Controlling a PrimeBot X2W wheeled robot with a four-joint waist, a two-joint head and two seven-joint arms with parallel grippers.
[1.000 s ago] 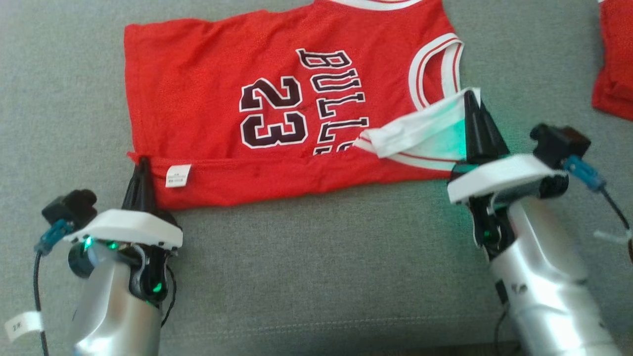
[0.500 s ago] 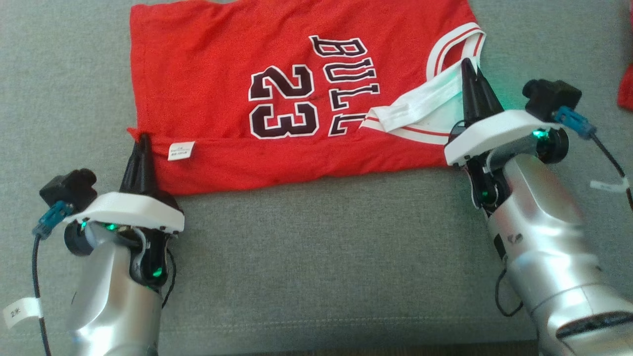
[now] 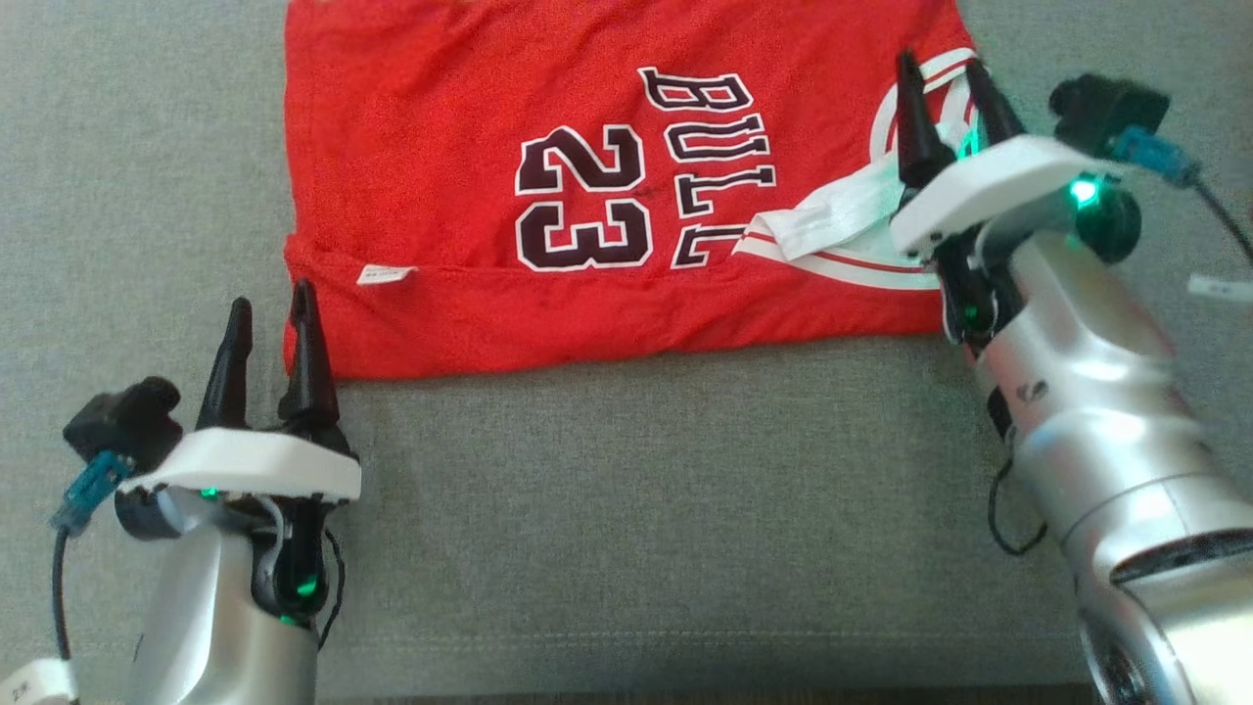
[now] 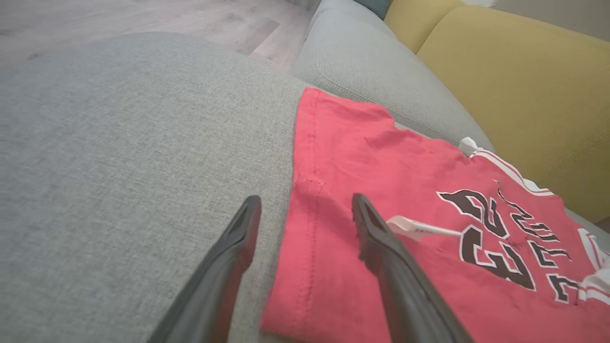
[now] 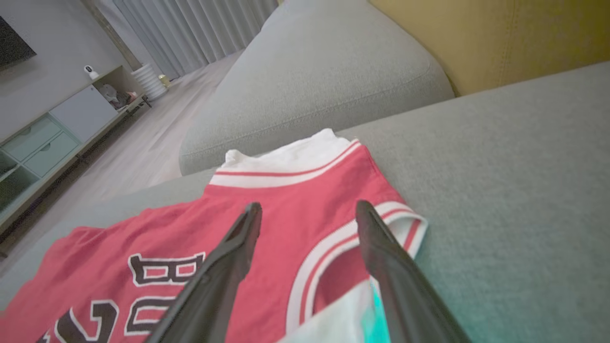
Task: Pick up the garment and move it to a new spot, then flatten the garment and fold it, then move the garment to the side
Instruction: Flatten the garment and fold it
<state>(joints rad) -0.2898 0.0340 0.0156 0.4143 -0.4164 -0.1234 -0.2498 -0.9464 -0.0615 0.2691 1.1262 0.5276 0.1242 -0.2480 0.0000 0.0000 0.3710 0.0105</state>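
Head view: the red mesh sleeveless jersey (image 3: 440,147) with black "23" lettering lies on the grey fabric sofa seat (image 3: 626,509), its near edge folded over. The left gripper (image 3: 270,305) stands open and empty, straddling its near left corner. The right gripper (image 3: 940,69), fingers spread and empty, is over the right armhole.

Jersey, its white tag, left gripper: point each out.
jersey (image 3: 421,147), head view, plain red fabric left of the "23".
white tag (image 3: 385,275), head view, middle of the tag at the fold.
left gripper (image 3: 271,297), head view, midway between the tips of its spread fingers.
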